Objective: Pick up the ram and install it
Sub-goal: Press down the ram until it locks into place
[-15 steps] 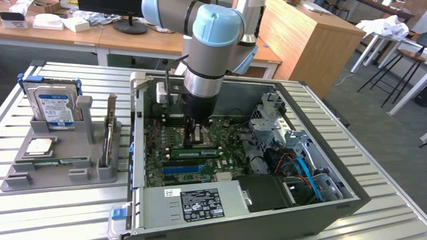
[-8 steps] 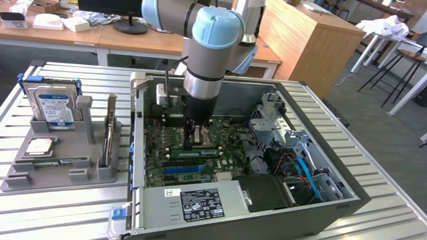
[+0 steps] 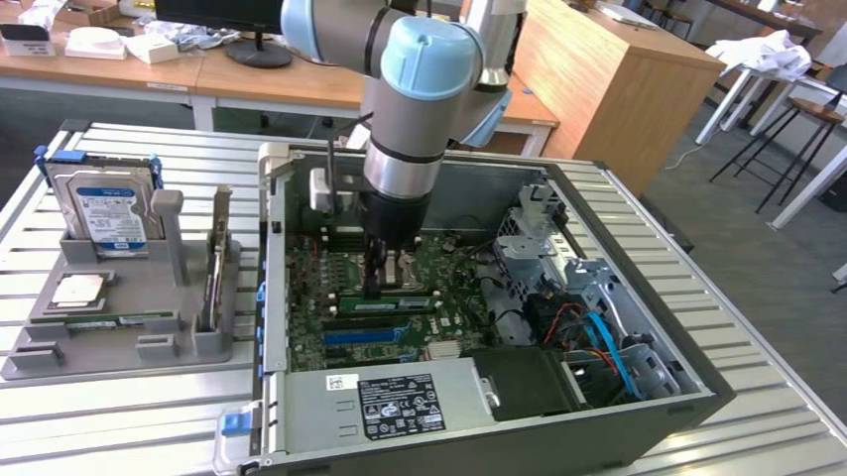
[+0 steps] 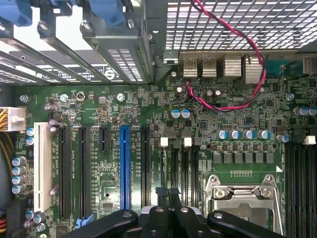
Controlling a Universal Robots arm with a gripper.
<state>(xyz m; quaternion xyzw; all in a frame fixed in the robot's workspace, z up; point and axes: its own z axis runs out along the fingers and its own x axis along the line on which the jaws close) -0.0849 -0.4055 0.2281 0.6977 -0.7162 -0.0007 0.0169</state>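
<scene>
Gripper (image 3: 385, 290) is lowered inside the open PC case (image 3: 688, 392), jaws pressed together with nothing between them, tips just above the ram (image 3: 387, 303) seated in a motherboard (image 4: 148, 114) slot beside the CPU socket (image 4: 245, 196). A second stick (image 3: 113, 320) is seen in the grey tray (image 3: 93, 347) beside the case.

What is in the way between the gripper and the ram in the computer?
Nothing I can see. The shut gripper sits right above the ram, which lies at the slots on the green board. No cable or card comes between them.
</scene>
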